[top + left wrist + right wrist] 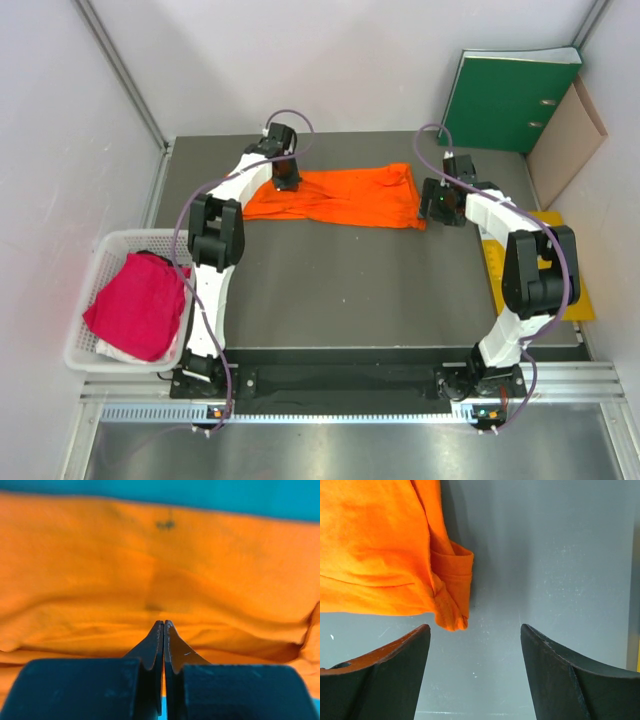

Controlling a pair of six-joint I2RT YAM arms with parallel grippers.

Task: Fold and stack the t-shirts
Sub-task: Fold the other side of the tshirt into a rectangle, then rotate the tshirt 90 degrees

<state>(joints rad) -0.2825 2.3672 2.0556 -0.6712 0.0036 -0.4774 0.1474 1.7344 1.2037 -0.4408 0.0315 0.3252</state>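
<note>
The magenta t-shirt (140,305) is lying bunched in the white basket (100,262) (at the left edge of the desk (350,290)).
Right of the basket and farther back, the orange t-shirt (345,198) is lying spread; the left hand (286,178) is shut and empty just over its basket-side end, and the right hand (432,205) is gaping open by its far sleeve.

Plain orange t-shirt (340,197), magenta t-shirt (140,305), white basket (90,275), green binder (505,100).

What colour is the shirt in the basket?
The shirt is magenta-pink, seen only in the top external view.
</note>
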